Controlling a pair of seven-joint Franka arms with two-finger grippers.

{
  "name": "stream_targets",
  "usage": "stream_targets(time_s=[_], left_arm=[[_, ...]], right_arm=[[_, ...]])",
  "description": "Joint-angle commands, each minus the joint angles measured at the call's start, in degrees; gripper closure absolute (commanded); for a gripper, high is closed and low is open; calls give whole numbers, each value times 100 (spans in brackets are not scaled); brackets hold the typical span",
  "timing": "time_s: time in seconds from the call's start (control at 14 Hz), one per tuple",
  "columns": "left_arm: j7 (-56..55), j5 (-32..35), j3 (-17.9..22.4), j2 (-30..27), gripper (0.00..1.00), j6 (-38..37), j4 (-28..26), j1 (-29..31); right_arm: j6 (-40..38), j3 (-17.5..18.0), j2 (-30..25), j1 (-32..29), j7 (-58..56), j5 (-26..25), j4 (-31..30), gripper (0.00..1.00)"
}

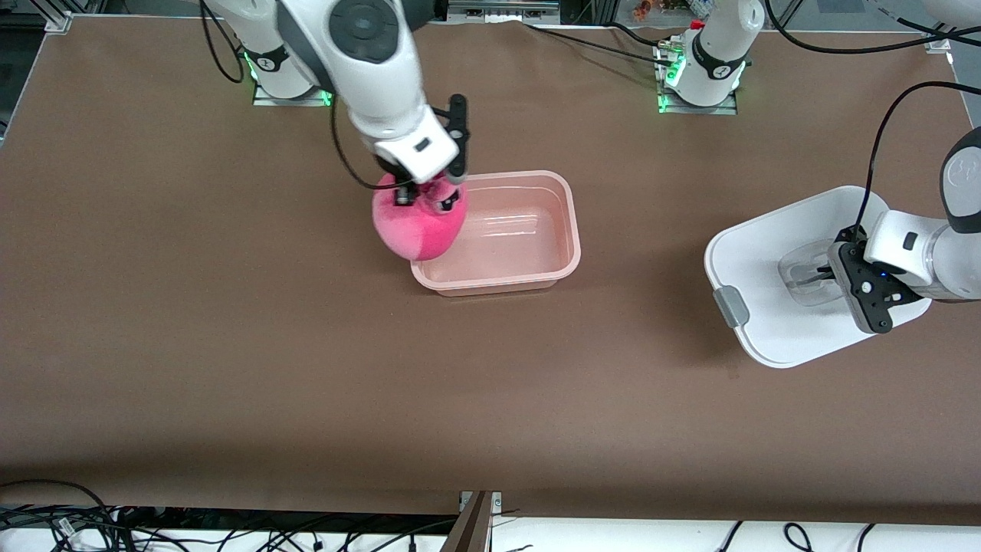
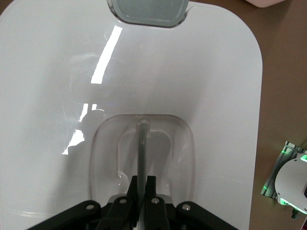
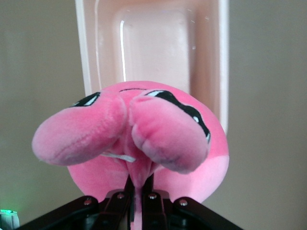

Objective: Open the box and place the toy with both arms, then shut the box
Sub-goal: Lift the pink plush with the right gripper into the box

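Note:
The box's pinkish base (image 1: 571,230) stands open and empty mid-table; it also shows in the right wrist view (image 3: 223,72). My right gripper (image 1: 423,198) is shut on the hot-pink toy (image 1: 419,226) and holds it over the base's rim at the right arm's end. In the right wrist view the toy (image 3: 144,129) hangs from my right gripper (image 3: 141,184) by a pinched fold. The white lid (image 1: 766,245) is at the left arm's end. My left gripper (image 1: 829,270) is shut on its clear centre handle (image 2: 142,148); it also shows in the left wrist view (image 2: 142,184).
A grey side clip (image 1: 730,306) sits on the lid's edge facing the base, and one shows in the left wrist view (image 2: 146,12). Brown table (image 1: 306,345) lies around the base. Cables run along the front edge.

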Motion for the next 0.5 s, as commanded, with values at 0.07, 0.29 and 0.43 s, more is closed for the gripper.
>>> stream_targets(time_s=[0.07,0.29,0.43], left_arm=[[137,114,-29,-22,100,-114,96,11],[137,105,-29,-22,100,-114,87,-6],[146,105,-29,-22,100,-114,87,11]], right_arm=[[-157,-61,501,366,134,-279,415,100],[-78,-61,729,490,423,-323,415,100],[-43,-61,931,595,783,-525,415,100]])
